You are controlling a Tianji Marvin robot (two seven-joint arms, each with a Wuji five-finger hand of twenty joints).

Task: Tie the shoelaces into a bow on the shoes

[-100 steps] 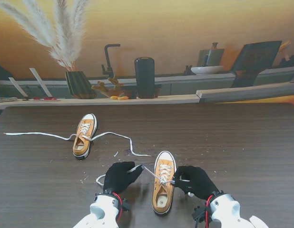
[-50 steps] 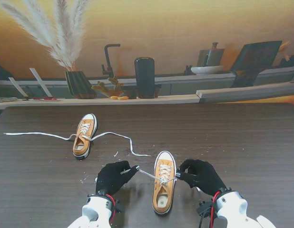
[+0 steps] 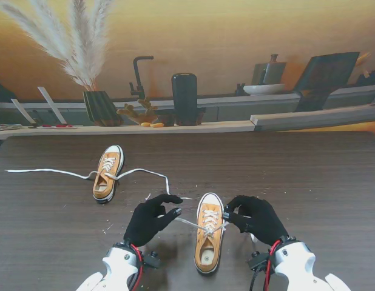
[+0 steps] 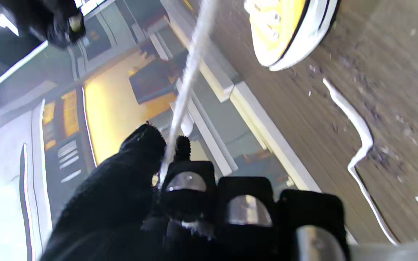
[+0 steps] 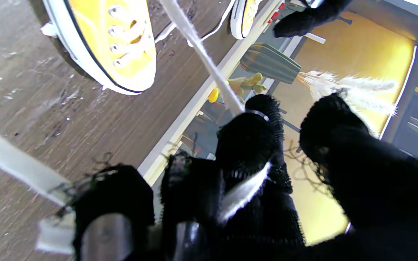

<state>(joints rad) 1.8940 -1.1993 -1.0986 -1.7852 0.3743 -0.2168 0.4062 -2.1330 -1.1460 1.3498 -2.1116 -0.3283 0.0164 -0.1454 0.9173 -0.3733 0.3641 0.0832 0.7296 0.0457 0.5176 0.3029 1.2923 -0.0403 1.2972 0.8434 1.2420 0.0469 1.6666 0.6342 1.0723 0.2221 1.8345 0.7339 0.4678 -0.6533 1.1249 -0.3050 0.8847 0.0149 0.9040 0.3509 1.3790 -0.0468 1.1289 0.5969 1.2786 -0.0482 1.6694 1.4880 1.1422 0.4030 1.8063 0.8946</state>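
While both black-gloved hands sit low in the stand view's frame, the near shoe [image 3: 209, 231] stands between them at lower centre, toe pointing away from me, on the dark desk [image 3: 309, 176]. At lower left of centre, the left hand [image 3: 150, 219] pinches one end of that shoe's white lace [image 3: 189, 223] between thumb and forefinger; its wrist view shows the lace [image 4: 189, 78] running taut from the fingertips [image 4: 147, 139] toward the shoe's eyelets. At lower right of centre, the right hand [image 3: 255, 218] has its fingers curled on the other lace end, and its wrist view shows that strand [image 5: 203, 58] drawn tight between the gloved fingers [image 5: 252, 137]. Both strands meet over the shoe's eyelets. Farther off, at centre left of the frame, the second shoe [image 3: 107, 173] lies untied, its loose lace [image 3: 152, 176] trailing across the desk to both sides. Beyond the desk's far edge, at upper left, a vase of pampas grass [image 3: 84, 54] stands on a shelf.
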